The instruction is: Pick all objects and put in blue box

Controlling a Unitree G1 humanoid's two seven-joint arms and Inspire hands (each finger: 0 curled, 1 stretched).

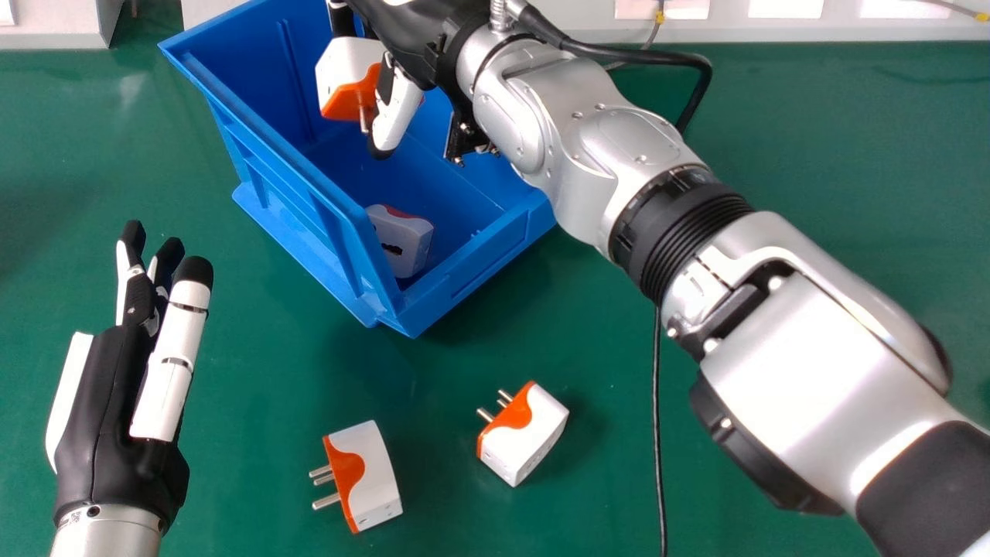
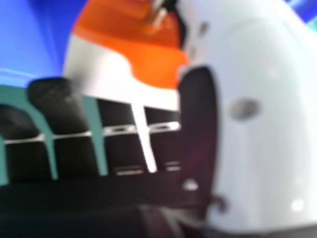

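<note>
- Head view: the right hand [image 1: 396, 112] pinches a white-and-orange plug adapter [image 1: 340, 68] over the blue box [image 1: 479, 267], pins downward.
- Placing it well calls for lowering it past the rim, clear of the walls, then parting thumb and fingers fully so no pin catches.
- A white adapter with red trim [image 1: 402, 240] lies inside the box; release beside it looks best.
- Nearer the robot than the box, a left-hand adapter [image 1: 367, 472] and a right-hand adapter [image 1: 527, 437] lie on the green table [image 1: 255, 472].
- Left of the box, the left hand [image 1: 108, 410] has fingers extended; its wrist label [image 1: 75, 517] is too small to read.
- Right hand view: the thumb [image 2: 257, 139] bears on the held adapter; blue box plastic shows beyond.
</note>
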